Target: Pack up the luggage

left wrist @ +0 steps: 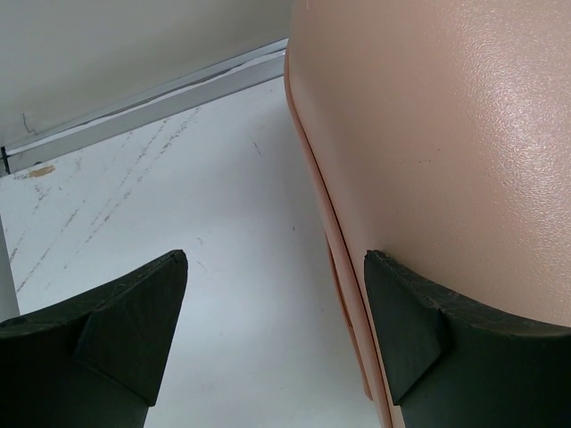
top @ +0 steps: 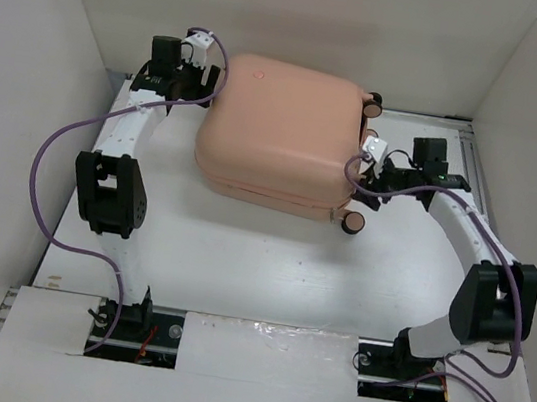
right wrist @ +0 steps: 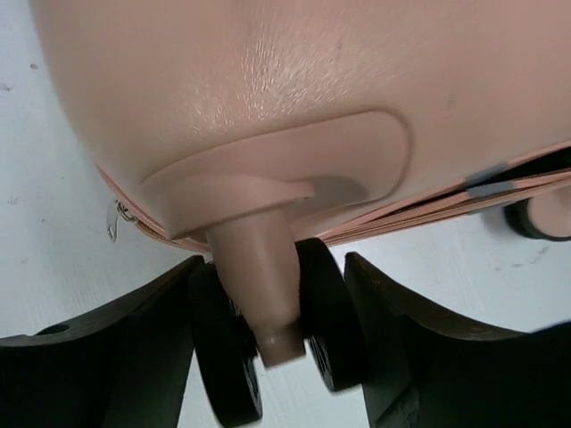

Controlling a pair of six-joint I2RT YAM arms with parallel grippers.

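I see the white surface [top: 268, 272] with the salmon-pink luggage [top: 280, 127] lying closed and flat by the far edge, near the middle. My left end effector [left wrist: 277, 254] sits at the luggage's far left corner, fingers apart, one just beside the shell. My right end effector [right wrist: 274, 259] has its fingers apart, straddling a dark wheel [right wrist: 326, 330] on the luggage's right side.

Your white-walled bay
You see a white table [top: 266, 282] (faintly scuffed) boxed in by plain white panels [top: 18, 83].
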